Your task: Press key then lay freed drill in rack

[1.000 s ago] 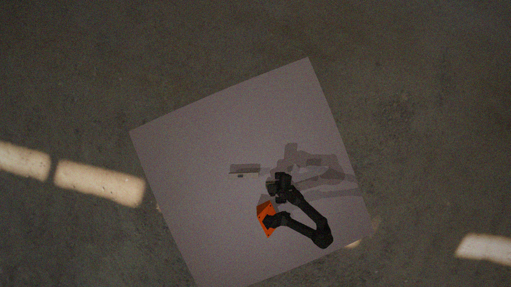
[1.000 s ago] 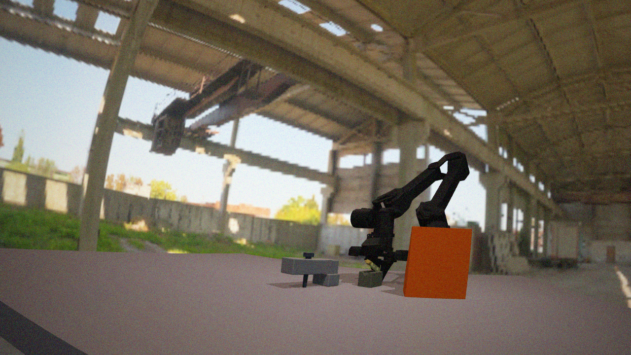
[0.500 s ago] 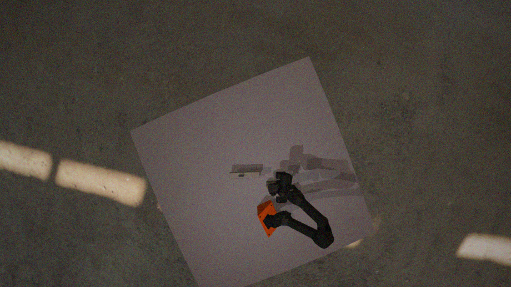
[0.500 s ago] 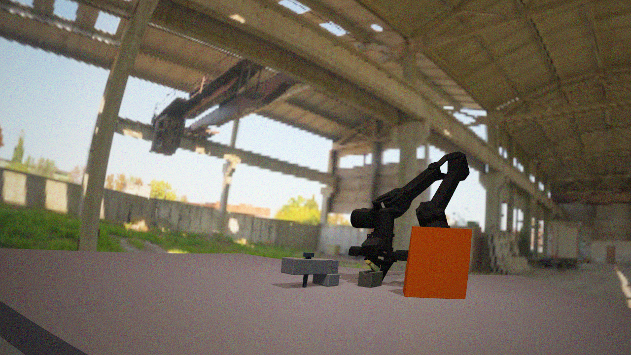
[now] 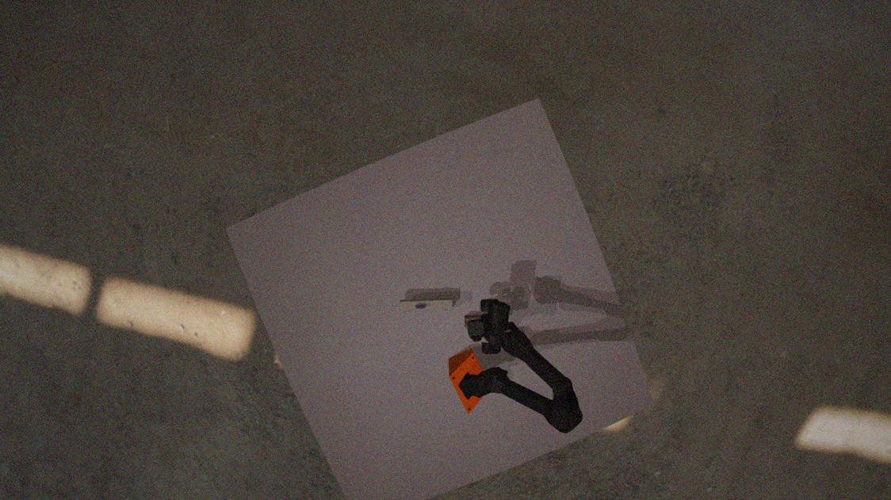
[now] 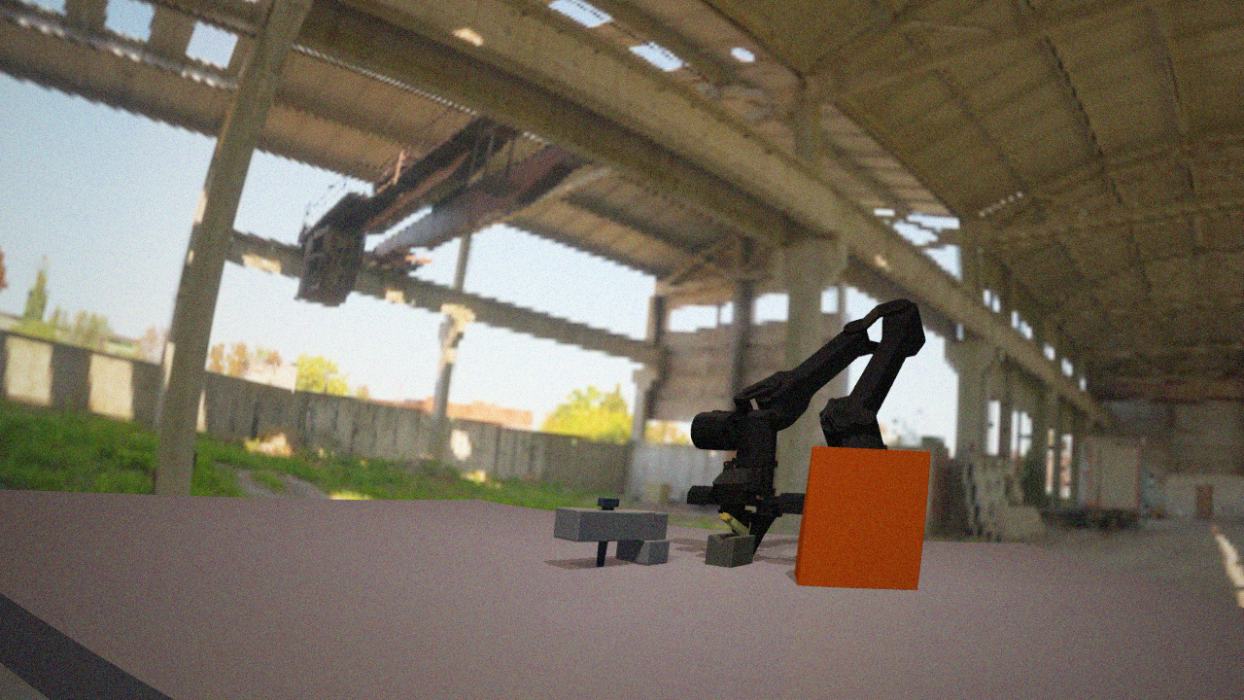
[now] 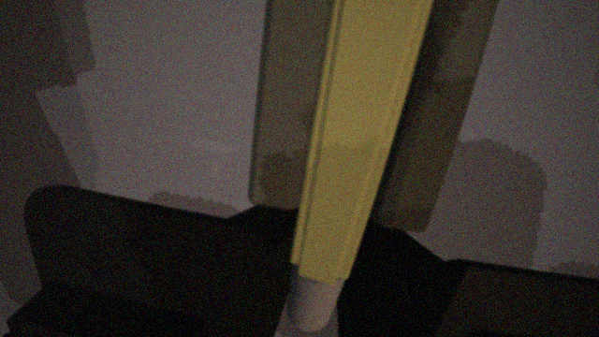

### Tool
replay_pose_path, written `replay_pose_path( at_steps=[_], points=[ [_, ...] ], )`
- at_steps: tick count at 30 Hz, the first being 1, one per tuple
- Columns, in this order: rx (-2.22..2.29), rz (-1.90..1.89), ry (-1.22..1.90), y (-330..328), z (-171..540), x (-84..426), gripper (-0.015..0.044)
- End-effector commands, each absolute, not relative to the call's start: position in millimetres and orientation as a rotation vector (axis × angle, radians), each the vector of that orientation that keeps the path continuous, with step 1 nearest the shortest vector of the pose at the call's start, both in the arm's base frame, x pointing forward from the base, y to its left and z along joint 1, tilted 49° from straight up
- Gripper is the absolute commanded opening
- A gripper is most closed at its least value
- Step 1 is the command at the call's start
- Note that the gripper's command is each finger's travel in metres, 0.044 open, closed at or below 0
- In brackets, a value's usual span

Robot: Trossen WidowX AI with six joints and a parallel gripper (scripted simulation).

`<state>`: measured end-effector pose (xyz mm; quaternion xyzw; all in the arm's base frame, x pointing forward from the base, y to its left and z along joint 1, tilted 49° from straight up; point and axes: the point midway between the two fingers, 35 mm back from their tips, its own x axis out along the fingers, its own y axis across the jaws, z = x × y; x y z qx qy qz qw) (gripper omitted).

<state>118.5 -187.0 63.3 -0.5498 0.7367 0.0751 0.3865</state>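
Note:
The yellow drill point(image 6: 733, 523) point(image 7: 356, 117) is out of the grey holder point(image 6: 582, 525) point(image 5: 433, 294). My gripper point(image 6: 754, 533) point(image 7: 326, 197) is shut on the drill near its pale rounded end. In the exterior view the drill is tilted, its far end raised over the olive rack point(image 6: 727, 551) point(image 7: 286, 94). In the wrist view the drill runs between the rack's two side walls. I cannot tell whether it touches them. The black key point(image 6: 607, 503) stands on top of the holder, with its thin stem showing below. In the top view the arm hides the drill.
The orange box point(image 6: 863, 517) point(image 5: 466, 368) under the arm's base stands right of the rack in the exterior view. The holder with its key is to the rack's left there. The square pale table top point(image 5: 381, 200) point(image 6: 348, 600) bears all of this.

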Motion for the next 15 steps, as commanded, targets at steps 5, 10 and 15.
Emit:
replay_pose_path(
  at_steps=[5,10,15],
  points=[
    [-1.396,0.198,1.871,-186.8,63.2,119.3,0.0000],
    [-1.396,0.198,1.871,-187.1,63.7,119.6,0.0000],
    [-1.396,0.198,1.871,-187.3,64.1,119.9,0.0000]
  ],
)
